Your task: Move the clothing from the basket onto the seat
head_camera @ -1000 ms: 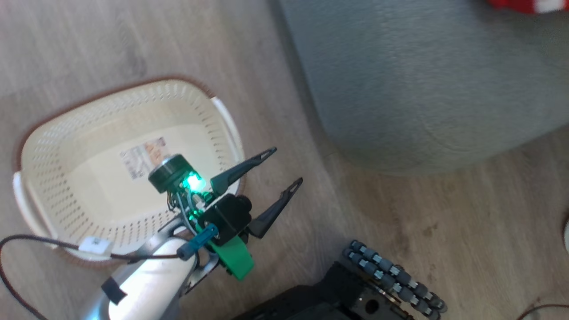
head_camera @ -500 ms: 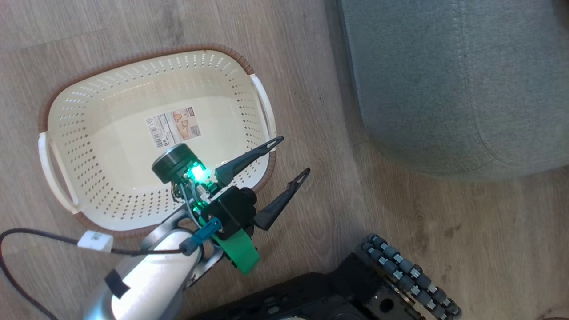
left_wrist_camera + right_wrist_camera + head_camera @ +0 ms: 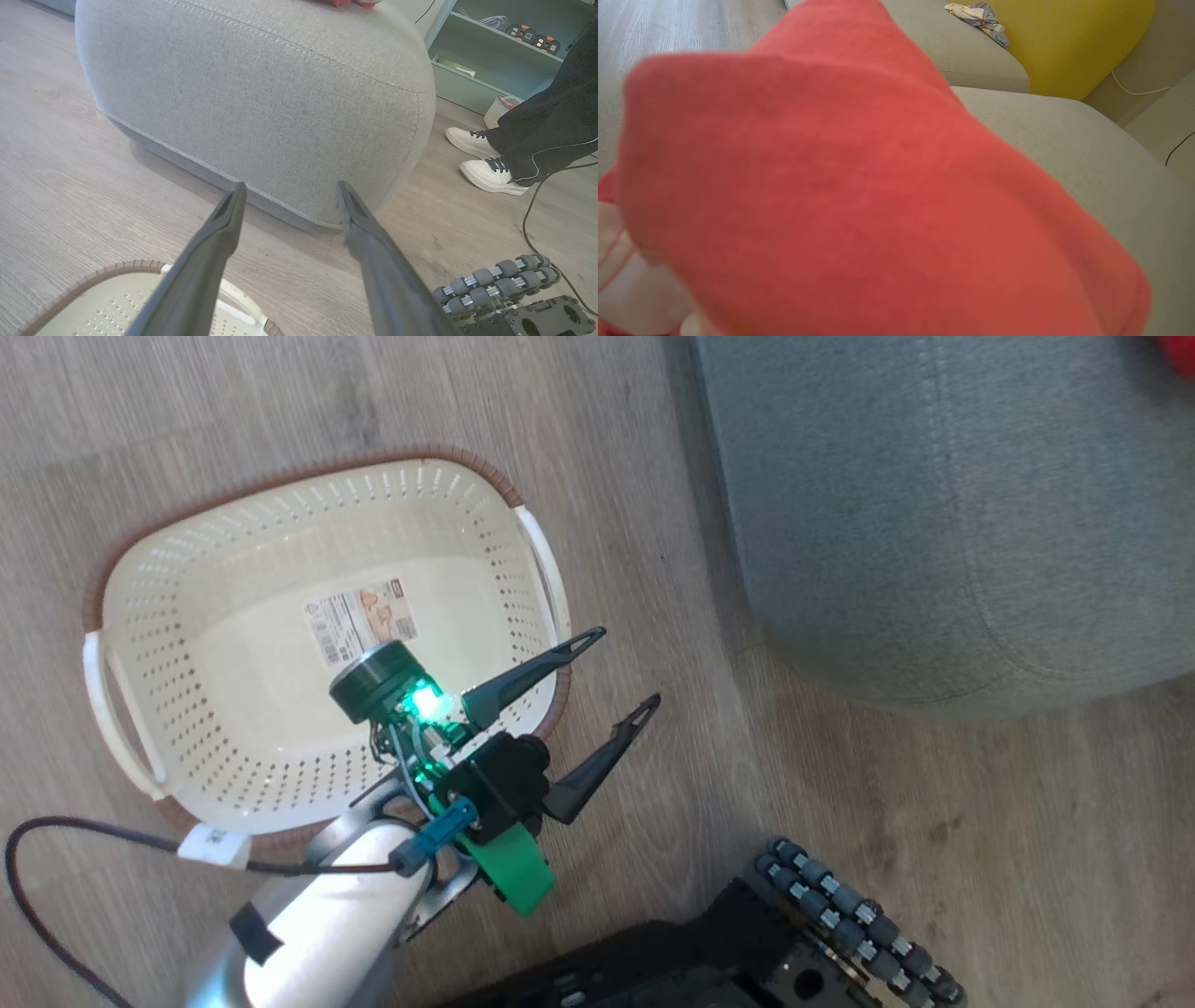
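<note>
As one claw point(image 3: 625, 666) gapes (left), one basket point(image 3: 280, 523) rests.

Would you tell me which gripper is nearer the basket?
Left. The left gripper hovers at the basket rim; the right gripper, judging by its wrist view, is against the clothing on the seat.

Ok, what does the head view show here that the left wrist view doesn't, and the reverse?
Head view: the inside of the basket down to its sticker label, plus the pale left forearm and its cable. Left wrist view: a person's white shoes and dark trousers, and a teal shelf. Both: the open left gripper, the basket's rim, the grey seat, a bit of red clothing on it, and the base's roller wheels.
</note>
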Controlling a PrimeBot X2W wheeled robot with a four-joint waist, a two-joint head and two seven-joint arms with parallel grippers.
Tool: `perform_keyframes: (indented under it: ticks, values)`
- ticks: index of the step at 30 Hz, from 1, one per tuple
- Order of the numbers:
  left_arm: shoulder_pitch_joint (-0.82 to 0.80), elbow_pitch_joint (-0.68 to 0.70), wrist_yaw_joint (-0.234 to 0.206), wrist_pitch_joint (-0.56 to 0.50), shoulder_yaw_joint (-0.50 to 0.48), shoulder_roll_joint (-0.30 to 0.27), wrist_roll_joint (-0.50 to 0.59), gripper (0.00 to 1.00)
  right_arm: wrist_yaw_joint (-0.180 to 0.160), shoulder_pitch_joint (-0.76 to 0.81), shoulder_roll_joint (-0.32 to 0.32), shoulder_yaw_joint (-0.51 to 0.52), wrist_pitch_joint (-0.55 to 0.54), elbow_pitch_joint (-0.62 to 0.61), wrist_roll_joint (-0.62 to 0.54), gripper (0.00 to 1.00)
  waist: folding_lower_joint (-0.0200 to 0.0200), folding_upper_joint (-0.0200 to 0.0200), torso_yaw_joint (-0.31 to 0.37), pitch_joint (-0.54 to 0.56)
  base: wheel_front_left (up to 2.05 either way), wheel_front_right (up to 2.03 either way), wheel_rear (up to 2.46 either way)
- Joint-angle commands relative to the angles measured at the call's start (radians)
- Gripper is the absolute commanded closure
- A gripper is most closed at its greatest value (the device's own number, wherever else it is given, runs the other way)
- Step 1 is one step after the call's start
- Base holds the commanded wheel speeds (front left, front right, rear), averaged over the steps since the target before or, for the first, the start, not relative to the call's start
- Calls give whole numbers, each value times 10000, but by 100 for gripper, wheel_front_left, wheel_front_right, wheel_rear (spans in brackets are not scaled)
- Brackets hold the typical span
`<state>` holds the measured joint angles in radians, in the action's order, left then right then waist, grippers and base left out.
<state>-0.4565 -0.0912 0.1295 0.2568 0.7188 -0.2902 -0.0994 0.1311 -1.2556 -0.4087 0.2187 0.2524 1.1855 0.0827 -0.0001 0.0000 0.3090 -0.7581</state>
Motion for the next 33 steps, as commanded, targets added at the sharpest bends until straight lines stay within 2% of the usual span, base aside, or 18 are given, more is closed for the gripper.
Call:
perform_keyframes:
  ticks: [1, 4, 10, 20, 28, 33]
  values:
    - [-22, 245, 11, 49, -102, 101, 59, 0, -4, 30, -203, -144, 70, -96, -172, 0, 1, 0, 50, 184, 0, 0, 0]
    - [28, 261, 11, 49, -83, 265, 35, 0, -4, 192, -217, -586, 75, 98, -682, 0, 1, 0, 106, 589, 0, 0, 0]
    - [231, 139, 11, 49, -10, 621, -54, 0, -4, 461, 51, -966, 15, 524, -936, 0, 1, 0, 246, 1601, 0, 0, 0]
    - [744, 37, 11, 49, -178, 1237, -224, 0, -4, 1377, 480, -1779, 83, 249, -981, 0, 1, 0, 354, 3282, 0, 0, 0]
    - [1329, -35, 11, 49, -653, 1759, -243, 0, -4, 2747, 544, -2676, 91, -1001, -381, 0, 1, 0, 257, 4710, 0, 0, 0]
    - [1939, -3, 10, 49, -1225, 2046, -177, 0, -4, 4212, 487, -2928, 92, -3395, 562, 0, 1, 0, 27, 5574, 0, 0, 0]
